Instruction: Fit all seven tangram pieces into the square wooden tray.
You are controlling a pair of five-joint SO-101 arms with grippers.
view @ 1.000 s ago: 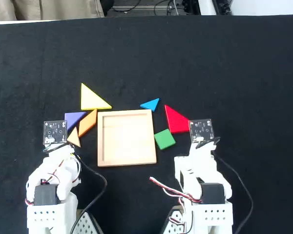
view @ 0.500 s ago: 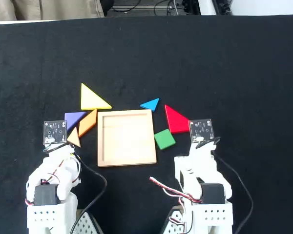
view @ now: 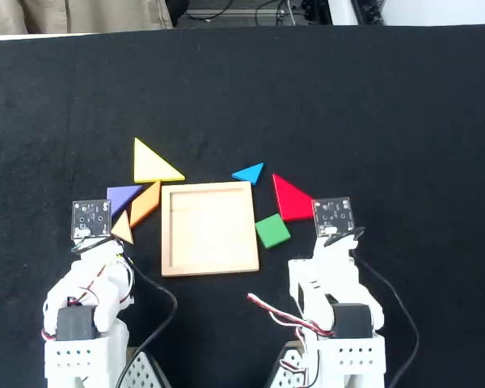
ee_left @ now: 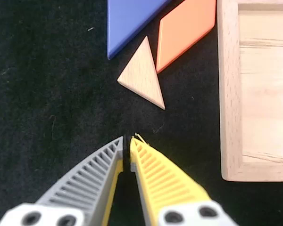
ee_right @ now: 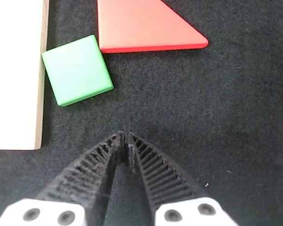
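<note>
The square wooden tray (view: 167,234) lies between the two arms with nothing in it. To its left lie a yellow triangle (view: 151,162), a blue-violet triangle (view: 121,196), an orange parallelogram (view: 145,202) and a small wooden triangle (view: 123,229). To its right lie a small blue triangle (view: 249,173), a red triangle (view: 289,198) and a green square (view: 272,230). My left gripper (ee_left: 128,139) is shut, just short of the wooden triangle (ee_left: 141,75). My right gripper (ee_right: 124,136) is shut, close to the green square (ee_right: 76,69) and red triangle (ee_right: 139,24).
Black cloth covers the whole table. The far end of the table is bare cloth. Cables trail from both arm bases at the near edge. The tray's rim (ee_left: 228,89) stands beside the left gripper and the tray's edge (ee_right: 19,75) beside the right.
</note>
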